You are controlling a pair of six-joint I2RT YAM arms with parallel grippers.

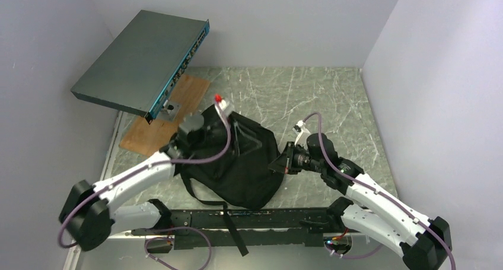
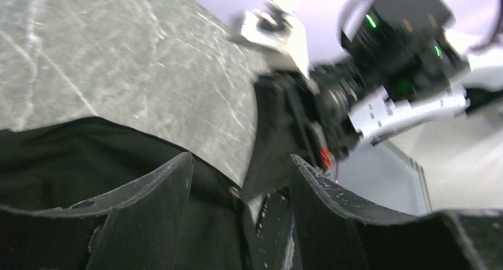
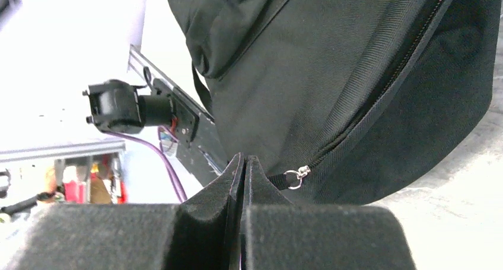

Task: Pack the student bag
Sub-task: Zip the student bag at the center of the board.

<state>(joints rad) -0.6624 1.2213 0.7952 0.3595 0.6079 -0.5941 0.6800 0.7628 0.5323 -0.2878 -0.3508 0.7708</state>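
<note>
The student bag [image 1: 237, 169] is a black backpack lying in the middle of the table. My left gripper [image 1: 242, 137] reaches over the bag's top from the left. In the left wrist view it [image 2: 240, 184] is open, with black bag fabric [image 2: 71, 157] below and between its jaws. My right gripper [image 1: 280, 163] is at the bag's right edge. In the right wrist view it [image 3: 244, 163] is shut on the black zipper pull strap [image 3: 277, 180], next to the silver slider [image 3: 299, 174]. The zipper [image 3: 385, 86] runs up across the bag.
A grey flat device box [image 1: 142, 59] leans at the back left above a wooden board [image 1: 169, 113]. A bag strap [image 1: 234, 228] hangs over the front rail. White walls close in the left, back and right sides.
</note>
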